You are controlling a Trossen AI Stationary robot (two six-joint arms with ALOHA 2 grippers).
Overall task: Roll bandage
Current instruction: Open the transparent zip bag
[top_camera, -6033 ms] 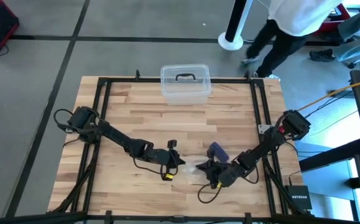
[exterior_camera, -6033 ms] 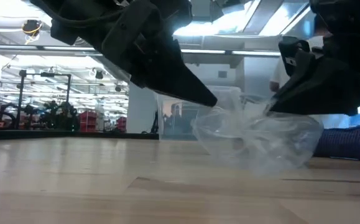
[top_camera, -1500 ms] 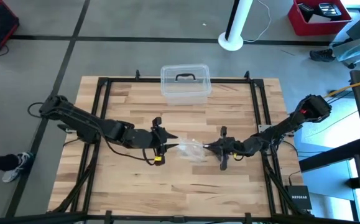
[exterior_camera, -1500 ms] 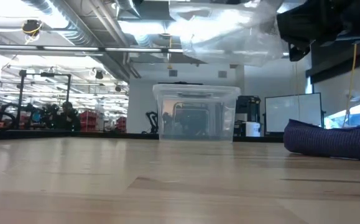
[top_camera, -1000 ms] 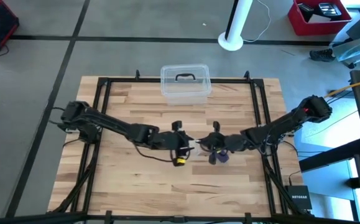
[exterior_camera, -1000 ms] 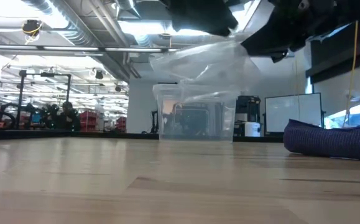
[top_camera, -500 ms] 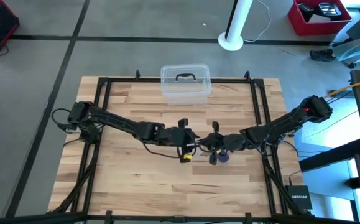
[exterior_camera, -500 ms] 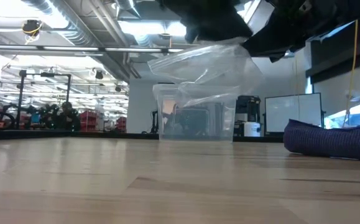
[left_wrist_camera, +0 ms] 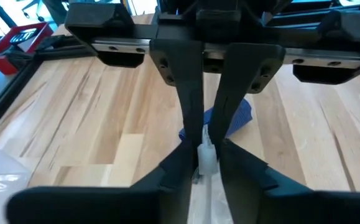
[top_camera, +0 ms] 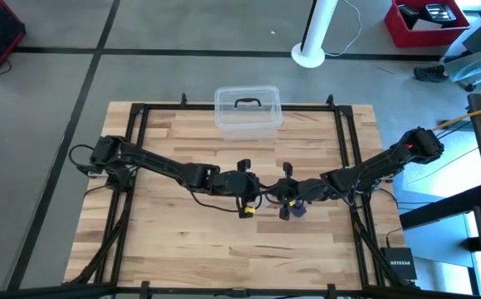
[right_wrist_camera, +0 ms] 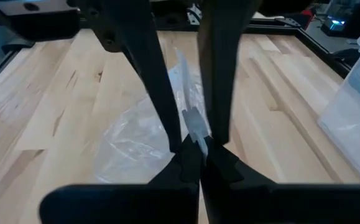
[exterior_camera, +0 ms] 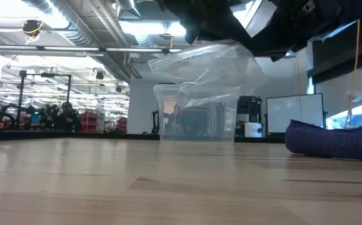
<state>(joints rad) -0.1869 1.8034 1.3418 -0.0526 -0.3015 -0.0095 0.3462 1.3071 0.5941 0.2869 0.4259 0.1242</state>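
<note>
A: What has changed since half a second ago?

B: Very little. Both arms sit where they were, meeting over the middle of the table. The left gripper's fingers have drawn in and now pinch the top strip of the plastic bag.

A: And six seconds back?

B: Then the bag lay low on the wood; now it hangs in the air between the two grippers, clear of the table top.

A: How are the arms posed?

B: Each is stretched out long and low toward the centre, the left from the table's left edge, the right from its right edge, tips almost meeting. The right gripper is clamped tight on the bag's edge, opposite the left one.

A: Where is the bandage?

B: Lying on the table in a compact dark blue-purple roll, just under and beside the right gripper, not held by anything.

A: Count the things.

B: One bandage, one bag, one clear box with a black handle at the far edge, two arms.
</note>
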